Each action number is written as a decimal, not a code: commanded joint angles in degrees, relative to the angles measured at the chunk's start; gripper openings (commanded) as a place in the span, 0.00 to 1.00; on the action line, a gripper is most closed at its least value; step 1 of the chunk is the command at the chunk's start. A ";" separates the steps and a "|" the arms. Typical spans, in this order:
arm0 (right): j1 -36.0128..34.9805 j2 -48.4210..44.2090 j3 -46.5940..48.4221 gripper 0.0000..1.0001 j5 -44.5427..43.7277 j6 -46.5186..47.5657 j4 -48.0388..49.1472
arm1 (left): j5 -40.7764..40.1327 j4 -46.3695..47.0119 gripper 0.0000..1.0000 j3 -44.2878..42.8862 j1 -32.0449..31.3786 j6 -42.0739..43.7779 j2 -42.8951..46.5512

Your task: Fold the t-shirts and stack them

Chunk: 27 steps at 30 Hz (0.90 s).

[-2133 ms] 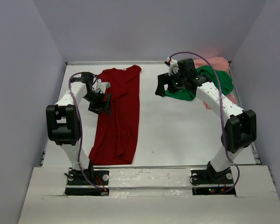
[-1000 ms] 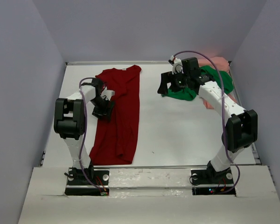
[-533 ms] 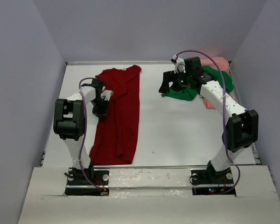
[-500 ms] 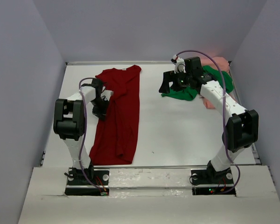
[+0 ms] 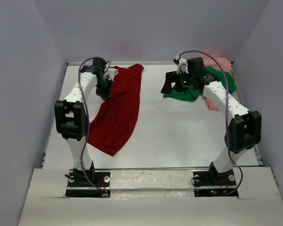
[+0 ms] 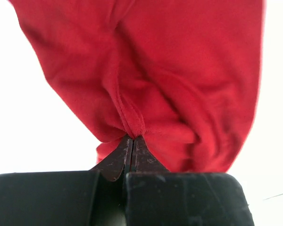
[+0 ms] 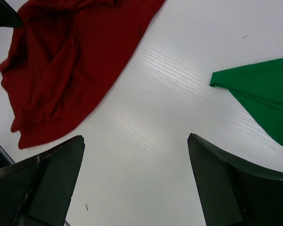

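Red t-shirt (image 5: pixel 120 110), edge pinched in closed left hand (image 6: pixel 132 141); right hand (image 7: pixel 134 176) agape, empty; thin pinch may slip.

L arm (image 5: pixel 82 89) is stretched fwd, a little left of centre, wrist bent so the left gripper (image 6: pixel 133 140) points back down. Its jaws are pinched tight w/ a fold of the dark red t-shirt (image 6: pixel 179 84) between the tips. R arm (image 5: pixel 221 101) reaches fwd too, elbow low near its base. The right gripper (image 7: pixel 137 141) hangs w/ jaws spread wide.
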State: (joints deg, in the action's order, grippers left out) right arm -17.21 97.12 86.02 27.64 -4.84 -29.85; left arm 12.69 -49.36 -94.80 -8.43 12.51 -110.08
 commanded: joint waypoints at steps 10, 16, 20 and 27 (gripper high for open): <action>0.86 -1.67 0.47 0.95 1.36 -0.26 0.49 | 7.01 -7.77 0.00 -6.98 -6.69 1.81 -3.73; 1.39 -2.55 -0.24 0.95 1.98 0.01 0.40 | -1.34 -5.84 0.00 0.49 -3.80 1.29 -4.09; 1.39 -2.64 -0.41 0.95 2.68 0.01 0.32 | -3.02 -4.16 0.00 2.70 2.44 1.55 -1.02; 1.39 -0.27 -1.20 0.95 7.85 -1.05 0.40 | -6.27 -4.60 0.38 1.55 11.32 4.18 2.06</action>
State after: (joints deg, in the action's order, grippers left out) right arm -16.14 97.10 85.30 30.87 -5.06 -30.02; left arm 9.52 -52.88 -92.05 1.10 14.17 -113.56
